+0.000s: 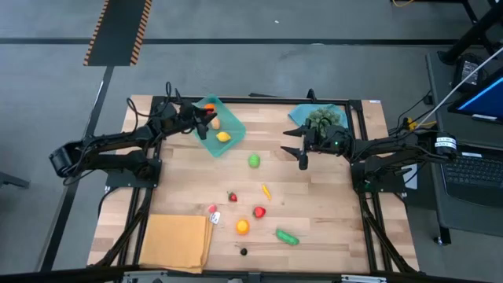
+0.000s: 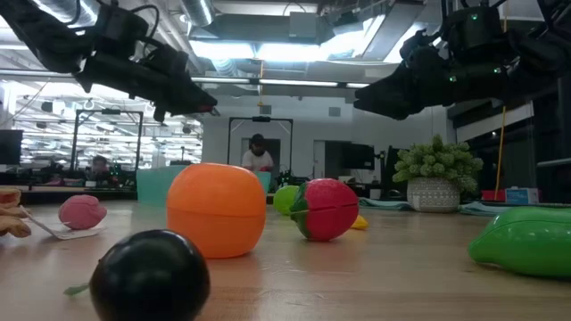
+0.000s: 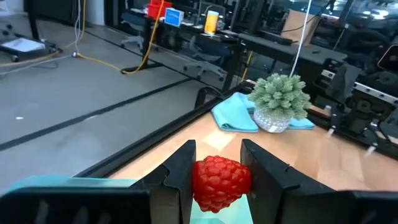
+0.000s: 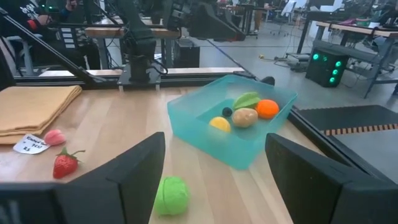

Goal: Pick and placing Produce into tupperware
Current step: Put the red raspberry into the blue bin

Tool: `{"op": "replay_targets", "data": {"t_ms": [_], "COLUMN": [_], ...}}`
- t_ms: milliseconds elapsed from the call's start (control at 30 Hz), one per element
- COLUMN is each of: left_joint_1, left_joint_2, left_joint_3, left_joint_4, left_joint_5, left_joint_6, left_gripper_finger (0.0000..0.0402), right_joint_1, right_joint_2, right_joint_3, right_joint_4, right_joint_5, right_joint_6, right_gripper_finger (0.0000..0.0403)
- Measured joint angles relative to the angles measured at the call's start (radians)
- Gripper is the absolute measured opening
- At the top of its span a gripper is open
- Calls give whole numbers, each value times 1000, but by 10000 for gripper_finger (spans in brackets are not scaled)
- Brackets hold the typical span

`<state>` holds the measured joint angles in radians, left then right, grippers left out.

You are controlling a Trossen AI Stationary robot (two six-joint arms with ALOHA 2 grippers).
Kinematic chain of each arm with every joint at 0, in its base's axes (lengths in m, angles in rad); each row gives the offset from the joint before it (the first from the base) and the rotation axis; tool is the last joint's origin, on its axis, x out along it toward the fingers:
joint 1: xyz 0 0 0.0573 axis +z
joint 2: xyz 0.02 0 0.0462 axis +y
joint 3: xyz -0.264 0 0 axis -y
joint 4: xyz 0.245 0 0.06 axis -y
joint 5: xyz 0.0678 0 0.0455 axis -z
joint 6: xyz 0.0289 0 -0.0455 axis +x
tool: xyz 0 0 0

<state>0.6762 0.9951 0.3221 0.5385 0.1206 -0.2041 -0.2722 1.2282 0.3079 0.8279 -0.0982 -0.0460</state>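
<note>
Up at the top centre-left of the overhead frame, my left pincer (image 1: 206, 119) hangs over the teal tray (image 1: 233, 119), pinching a bumpy red raspberry (image 3: 221, 182) between its two dark fingers (image 3: 176, 176). Inside the tray lie a yellow lemon (image 1: 224, 137), an orange piece (image 4: 267, 108), a tan piece (image 4: 245, 116), a green leaf-shaped piece (image 4: 247, 99) and a small dark berry (image 4: 227, 112).

My right pincer (image 1: 303, 148) hovers right of centre in the overhead frame, its fingers spread wide and holding nothing. Just behind it, toward the upper right, a bushy grey-green plant (image 1: 324, 119) sits on a blue cloth (image 1: 300, 116).

Spread across the bare wooden table (image 1: 330, 212) below the tray are a light green ball (image 1: 254, 160), a strawberry (image 1: 233, 196), a small yellow-orange piece (image 1: 266, 190), a red fruit (image 1: 259, 211), an orange fruit (image 1: 242, 226), a long green vegetable (image 1: 287, 237), a pink piece (image 1: 213, 210) on a white label and a black berry (image 1: 244, 251). At the lower left lies a folded tan cloth (image 1: 178, 242).
</note>
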Motion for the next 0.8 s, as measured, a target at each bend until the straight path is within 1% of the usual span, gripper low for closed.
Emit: {"op": "replay_targets", "data": {"t_ms": [167, 267, 433, 533, 633, 800], "left_joint_1": [-1, 0, -1, 0, 0, 0], "left_joint_2": [-1, -1, -1, -1, 6, 60], "left_joint_3": [0, 0, 0, 20, 71, 165], "left_joint_4": [-11, -50, -137, -239, -375, -555], "left_joint_5": [-21, -67, -112, -138, -171, -188], "left_joint_6": [8, 17, 16, 7, 5, 21], "left_gripper_finger": [103, 105, 102, 102, 102, 102], "right_joint_1": [0, 0, 0, 0, 0, 0], "right_joint_2": [0, 0, 0, 1, 1, 1], "right_joint_3": [0, 0, 0, 1, 1, 1], "right_joint_4": [-2, -4, -18, -26, -26, -31], "right_joint_5": [0, 0, 0, 0, 1, 2], "right_joint_6": [1, 15, 14, 12, 11, -9], "right_gripper_finger": [280, 280, 280, 280, 280, 280]}}
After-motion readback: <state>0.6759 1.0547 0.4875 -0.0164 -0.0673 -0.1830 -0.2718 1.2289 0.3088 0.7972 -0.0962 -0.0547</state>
